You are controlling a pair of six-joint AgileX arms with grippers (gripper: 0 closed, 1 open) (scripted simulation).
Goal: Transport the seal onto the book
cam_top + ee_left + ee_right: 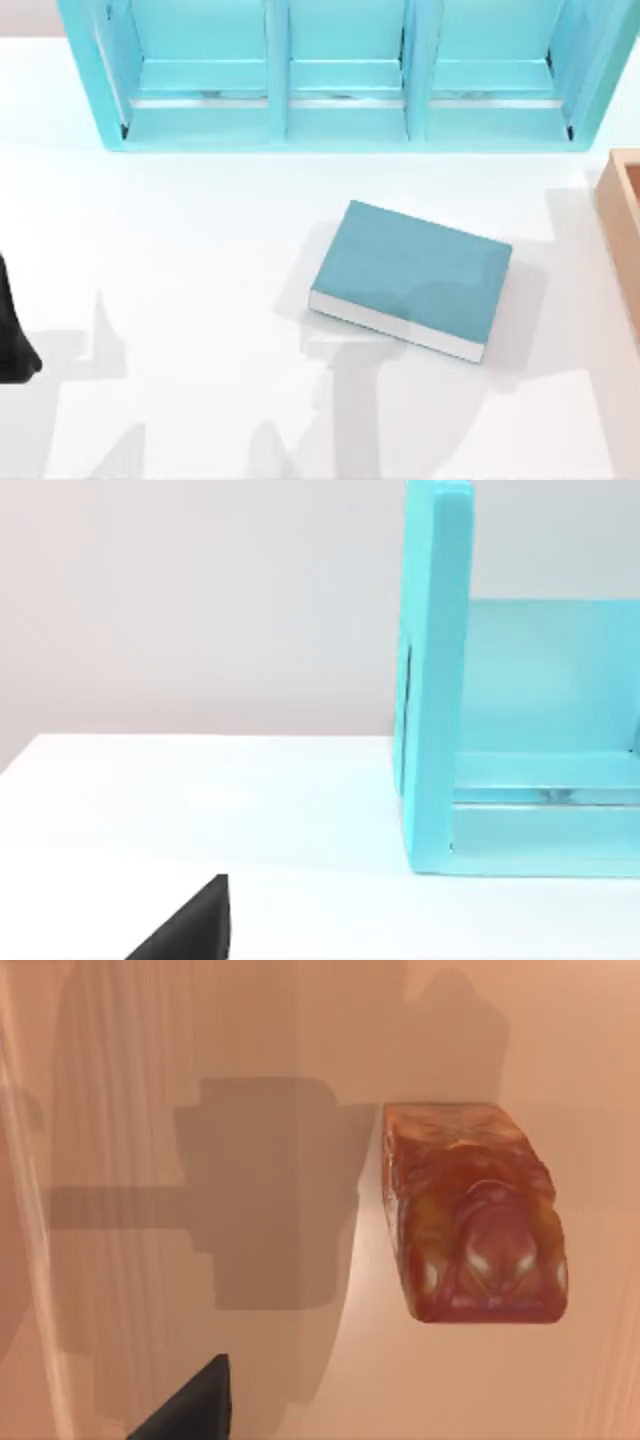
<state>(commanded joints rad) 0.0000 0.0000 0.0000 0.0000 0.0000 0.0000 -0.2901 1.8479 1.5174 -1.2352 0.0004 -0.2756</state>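
The seal (470, 1210), an orange-brown mottled block with a darker red top, stands on a tan wooden surface and is seen from above in the right wrist view. A dark part of my right gripper (190, 1405) shows at the picture's edge, apart from the seal, and its shadow falls on the wood beside the seal. The book (410, 275), teal-blue with white page edges, lies flat near the table's middle with nothing on it. My left arm (12, 330) is parked at the table's left edge; a dark part of its gripper (190, 925) hangs over the white table.
A large light-blue compartmented shelf (340, 80) stands along the back of the table and also shows in the left wrist view (440, 680). A tan wooden box (622, 210) sits at the table's right edge. White tabletop surrounds the book.
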